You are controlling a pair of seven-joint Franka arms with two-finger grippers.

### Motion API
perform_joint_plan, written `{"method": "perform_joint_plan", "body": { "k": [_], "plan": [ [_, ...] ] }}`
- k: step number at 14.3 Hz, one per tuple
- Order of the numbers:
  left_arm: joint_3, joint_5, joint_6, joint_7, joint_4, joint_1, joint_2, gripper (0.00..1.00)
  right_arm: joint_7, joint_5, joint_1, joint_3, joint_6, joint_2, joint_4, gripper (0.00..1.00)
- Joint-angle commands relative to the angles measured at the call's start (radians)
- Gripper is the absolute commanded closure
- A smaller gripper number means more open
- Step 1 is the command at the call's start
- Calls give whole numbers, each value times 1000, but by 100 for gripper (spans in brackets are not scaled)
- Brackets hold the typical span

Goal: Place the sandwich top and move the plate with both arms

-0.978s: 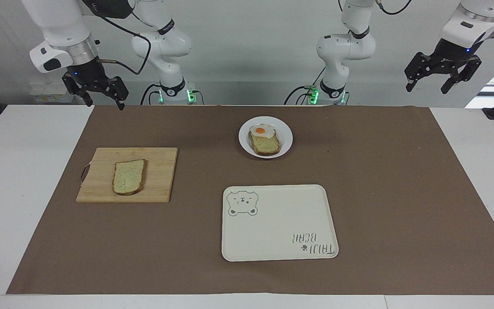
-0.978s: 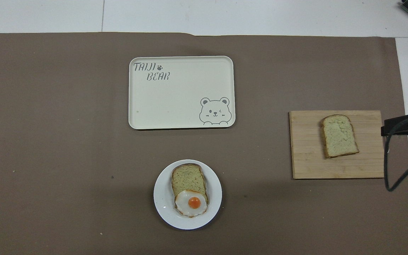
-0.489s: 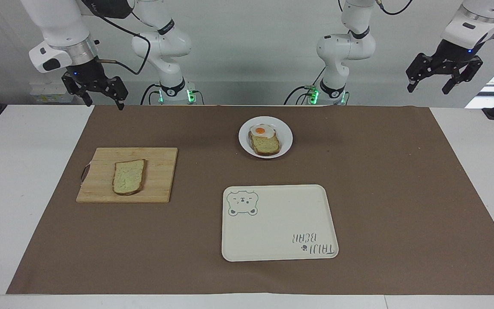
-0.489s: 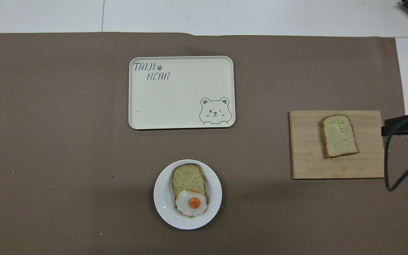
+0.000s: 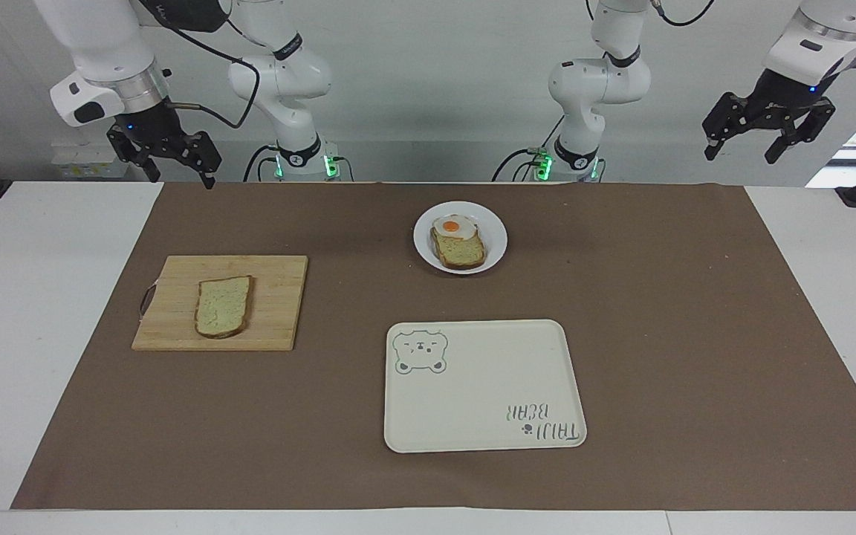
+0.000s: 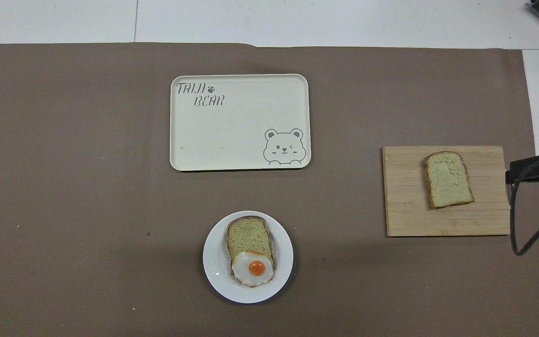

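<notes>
I see the sandwich top (image 5: 224,305) lying flat on a wooden cutting board (image 5: 279,305), toward the right arm's end of the table (image 5: 41,312). Nothing touches it. The white plate (image 5: 495,236) sits near the robots' edge of the brown mat (image 5: 658,312), about mid-table, carrying a bread slice (image 5: 462,251) with a fried egg (image 5: 454,226) on the end nearer the robots. The cream bear tray (image 5: 484,386) lies farther from the robots than the plate, toward the table edge away from the robots, with nothing on it.

My right gripper (image 5: 179,178) hangs in the air over the mat's corner at the robots' edge, right arm's end; jaws spread wide, holding nothing. It is not over the board or the bread. My left gripper (image 5: 740,156) hangs raised over the left arm's end of the table, off the mat, near the robots' edge; jaws wide too, holding nothing. Both are well apart from the plate.

In the overhead view only dark bits of each gripper show at the side edges. The plate (image 6: 213,262), tray (image 6: 241,135), board (image 6: 405,206) and sandwich top (image 6: 448,179) read the same there: bread on the board, egg slice on the plate, tray bare.
</notes>
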State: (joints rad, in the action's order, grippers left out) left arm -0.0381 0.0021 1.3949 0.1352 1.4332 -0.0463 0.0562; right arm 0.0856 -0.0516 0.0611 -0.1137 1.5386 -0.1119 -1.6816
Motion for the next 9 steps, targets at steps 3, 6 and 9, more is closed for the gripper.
{"method": "perform_joint_plan", "body": {
  "k": [3, 6, 9],
  "plan": [
    [4, -13, 1, 11, 26, 13, 22, 0, -10, 19, -9, 2, -40, -25, -16, 0],
    [4, -14, 1, 11, 26, 11, 22, 0, -7, 10, -9, 2, -31, -20, -12, 0],
    [4, -14, 1, 11, 26, 13, 22, 0, -23, 18, -10, -3, -41, -26, -18, 0]
  ]
}}
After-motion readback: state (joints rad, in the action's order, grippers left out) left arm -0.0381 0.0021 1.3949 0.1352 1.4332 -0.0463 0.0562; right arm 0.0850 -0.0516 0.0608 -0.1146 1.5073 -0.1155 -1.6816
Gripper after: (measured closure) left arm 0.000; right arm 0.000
